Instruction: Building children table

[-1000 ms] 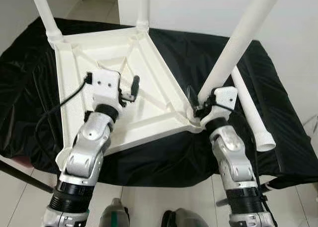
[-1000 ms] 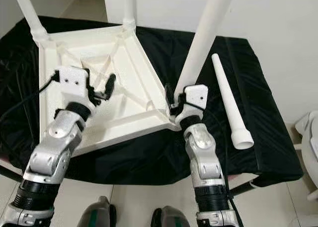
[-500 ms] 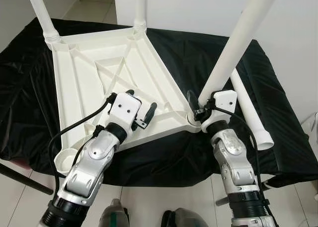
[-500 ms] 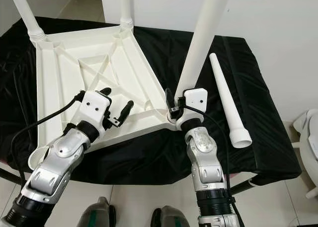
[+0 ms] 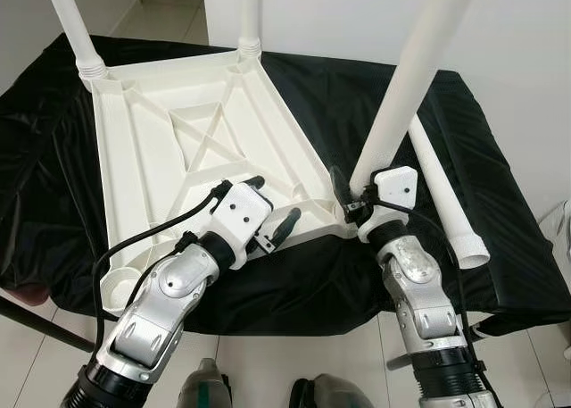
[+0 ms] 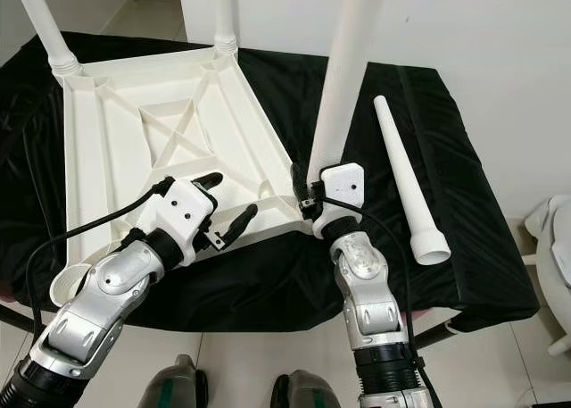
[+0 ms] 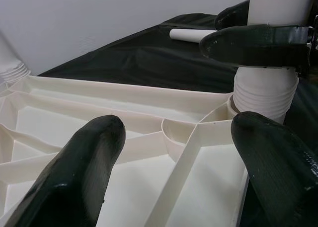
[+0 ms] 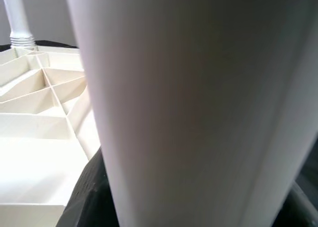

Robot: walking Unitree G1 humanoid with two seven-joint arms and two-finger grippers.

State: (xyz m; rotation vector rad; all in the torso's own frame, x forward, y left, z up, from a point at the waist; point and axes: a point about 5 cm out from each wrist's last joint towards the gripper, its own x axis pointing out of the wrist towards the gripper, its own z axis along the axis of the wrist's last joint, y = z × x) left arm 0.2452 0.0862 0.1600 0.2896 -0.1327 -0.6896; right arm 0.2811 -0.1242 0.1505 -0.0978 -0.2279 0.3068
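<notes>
A black cloth [image 5: 500, 274] covers the work surface, and on it the white tabletop [image 5: 152, 167] lies upside down with its ribbed underside up, taking up the area from 9 to 12 o'clock. Two fitted legs [image 5: 70, 20] stand in its far corners at about 11 and 12 o'clock, and a third leg [image 5: 412, 73] rises, tilted, from the near corner socket at about 4 o'clock of the tabletop. A loose leg [image 5: 442, 198] lies flat on the cloth at 3 o'clock, just beside the tilted one. The right gripper [image 5: 343, 201] pinches the base of the third leg, its jaws closed around it. The left gripper [image 5: 270, 207] hovers over the tabletop's near edge at about 6 o'clock, jaws spread wide with nothing between them.
</notes>
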